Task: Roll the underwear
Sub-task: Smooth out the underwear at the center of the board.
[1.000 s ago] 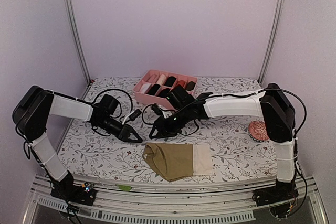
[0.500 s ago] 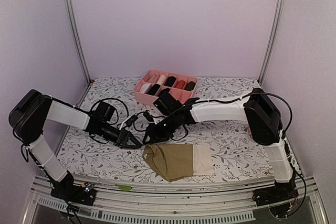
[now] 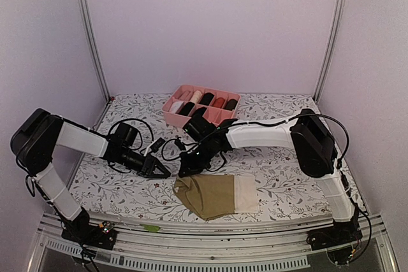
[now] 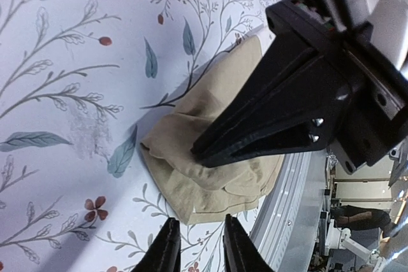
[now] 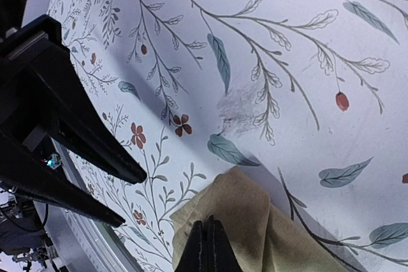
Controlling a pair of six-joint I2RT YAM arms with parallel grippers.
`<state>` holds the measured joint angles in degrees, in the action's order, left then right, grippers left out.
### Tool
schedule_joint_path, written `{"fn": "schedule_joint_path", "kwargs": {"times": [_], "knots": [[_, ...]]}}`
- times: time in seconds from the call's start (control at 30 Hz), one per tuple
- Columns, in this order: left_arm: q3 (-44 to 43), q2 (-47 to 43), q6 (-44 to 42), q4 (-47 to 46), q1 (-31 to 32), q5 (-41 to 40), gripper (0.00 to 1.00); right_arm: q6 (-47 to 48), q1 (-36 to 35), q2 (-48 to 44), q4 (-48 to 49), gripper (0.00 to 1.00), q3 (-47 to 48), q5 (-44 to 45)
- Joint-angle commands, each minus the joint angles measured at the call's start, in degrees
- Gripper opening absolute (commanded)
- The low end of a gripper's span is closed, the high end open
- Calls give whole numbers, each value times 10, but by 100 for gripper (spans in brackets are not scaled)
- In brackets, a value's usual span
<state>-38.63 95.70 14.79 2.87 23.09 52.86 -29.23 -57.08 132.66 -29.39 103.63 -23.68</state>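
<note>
Olive-brown underwear (image 3: 213, 195) lies flat, near centre. Left gripper (image 3: 164, 172) and right gripper (image 3: 183, 171) are at its left end. Pink box (image 3: 171, 107) is well behind, no obstacle.
Left wrist: left fingers apart, empty, just beside the cloth.
Right wrist: right fingers together on the corner, pinch unclear. Needs a real bite of fabric, then a roll toward the cream waistband (image 3: 245, 194).
</note>
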Motion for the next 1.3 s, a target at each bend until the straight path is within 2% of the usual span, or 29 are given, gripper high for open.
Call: {"fn": "schedule_joint_path", "kwargs": {"times": [0.0, 0.1, 0.2, 0.3, 0.6, 0.73, 0.93, 1.03, 1.2, 1.27], "knots": [[-8, -4, -9, 0, -11, -24, 24, 6, -5, -3, 9, 0, 14, -18], [-13, -2, -7, -1, -12, -21, 26, 6, -4, -9, 20, 0, 15, -36], [-23, 7, 4, 1, -4, 16, 35, -10, 6, -43, 25, 0, -18, -48], [-33, 14, 10, -2, 15, 25, 40, -34, 19, -113, 38, 10, -91, -33], [-48, 56, 26, 0, 38, 24, 43, -70, 79, -275, 38, 11, -328, 14], [-44, 58, 30, 3, 43, 11, 43, -66, 98, -295, 33, 11, -387, 25], [-70, 84, 37, 5, 60, 11, 43, -41, 112, -279, 29, 9, -409, 38], [-84, 101, 39, 11, 66, 16, 34, -38, 122, -274, 29, 8, -416, 42], [-84, 92, 17, 33, 69, 10, 2, -39, 127, -265, 28, 6, -427, 32], [-79, 80, 1, 50, 68, 1, 0, -41, 129, -263, 29, 5, -434, 29]]}}
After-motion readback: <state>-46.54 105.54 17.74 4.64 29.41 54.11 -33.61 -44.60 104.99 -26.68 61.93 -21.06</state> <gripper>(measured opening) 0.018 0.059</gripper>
